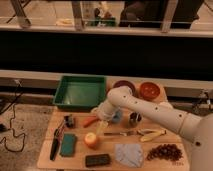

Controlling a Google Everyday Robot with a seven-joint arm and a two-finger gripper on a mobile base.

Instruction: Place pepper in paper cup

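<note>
The pepper [90, 121], slim and orange-red, lies on the wooden table left of centre. The off-white finger of my gripper is just right of it. The gripper hangs at the end of the white arm, which reaches in from the right, and sits open above the table, beside the pepper's right end. The pepper lies on the table, apart from any cup.
A green bin [80, 92] stands behind. A small blue cup [118, 118] and a dark cup [134, 118] are right of the gripper. A round orange fruit [91, 140], teal sponge [67, 144], banana [151, 134], grapes [162, 151] and two bowls [149, 90] surround them.
</note>
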